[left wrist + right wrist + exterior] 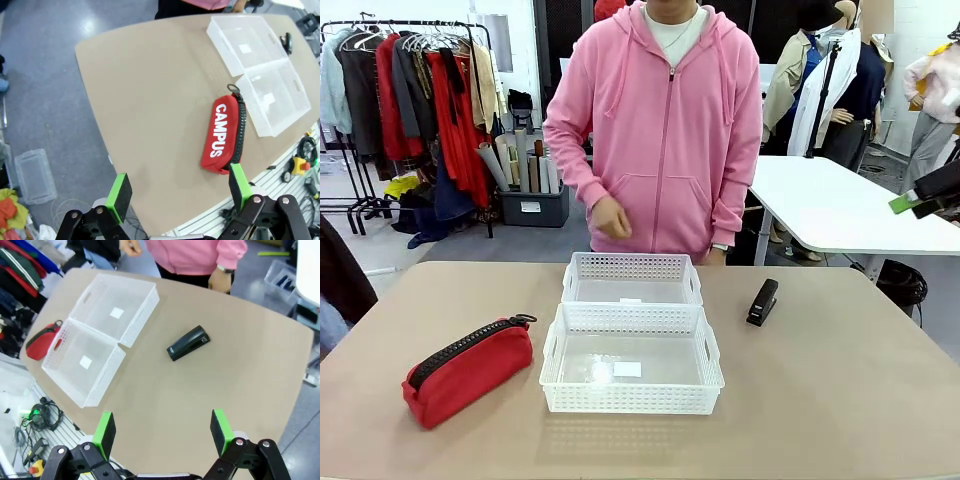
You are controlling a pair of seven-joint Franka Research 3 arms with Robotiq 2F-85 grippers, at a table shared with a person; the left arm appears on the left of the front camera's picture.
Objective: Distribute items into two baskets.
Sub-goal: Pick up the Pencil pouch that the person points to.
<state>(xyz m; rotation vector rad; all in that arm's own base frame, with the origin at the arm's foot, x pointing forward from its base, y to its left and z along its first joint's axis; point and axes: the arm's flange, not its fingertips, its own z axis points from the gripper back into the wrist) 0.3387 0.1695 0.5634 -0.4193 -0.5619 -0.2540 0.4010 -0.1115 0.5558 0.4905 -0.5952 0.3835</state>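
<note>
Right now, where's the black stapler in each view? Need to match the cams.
Front view: the stapler lies right of centre, on the table to the right of the far basket.
Left wrist view: the stapler is a small dark shape near the top right, just past the far basket.
Right wrist view: the stapler is near the centre, right of the far basket.
Shared landmark: the far basket, the one nearer the person.

In the right wrist view the red pouch (37, 342) lies partly hidden behind the nearer basket (107, 379). In the left wrist view the stapler (287, 42), beyond the far basket (222, 50), is small but visible. The front view's top edge cuts off the person (665, 130) at the head, and the sticker (627, 369) is too small to read.
</note>
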